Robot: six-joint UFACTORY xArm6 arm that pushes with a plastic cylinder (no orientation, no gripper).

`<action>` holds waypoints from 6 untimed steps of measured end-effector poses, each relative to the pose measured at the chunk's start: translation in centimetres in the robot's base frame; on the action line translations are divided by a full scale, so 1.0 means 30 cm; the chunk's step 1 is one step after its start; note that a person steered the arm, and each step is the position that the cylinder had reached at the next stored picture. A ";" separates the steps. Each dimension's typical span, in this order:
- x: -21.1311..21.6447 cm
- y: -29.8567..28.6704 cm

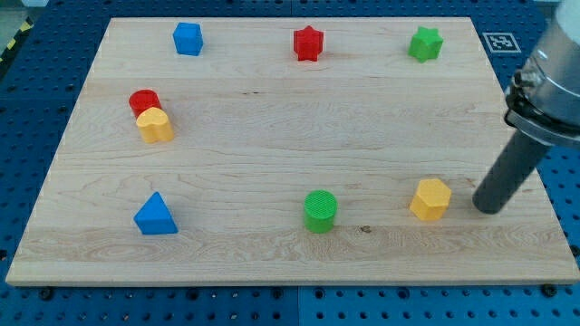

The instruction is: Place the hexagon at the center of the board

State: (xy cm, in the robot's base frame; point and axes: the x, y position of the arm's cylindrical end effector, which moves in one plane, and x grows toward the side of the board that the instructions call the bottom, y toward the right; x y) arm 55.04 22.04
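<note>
The yellow hexagon block (430, 198) lies on the wooden board (272, 154) at the view's lower right. My tip (488, 209) rests on the board just to the hexagon's right, a short gap apart from it. The rod rises from the tip toward the view's upper right.
A green cylinder (320, 210) lies left of the hexagon. A blue triangle (156, 215) is at lower left. A red cylinder (143, 101) touches a yellow block (155, 125) at left. Along the top are a blue block (188, 39), a red star (308, 43) and a green star (424, 43).
</note>
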 end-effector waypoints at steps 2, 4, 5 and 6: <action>-0.027 -0.304; -0.314 -0.652; -0.261 -0.545; -0.250 -0.347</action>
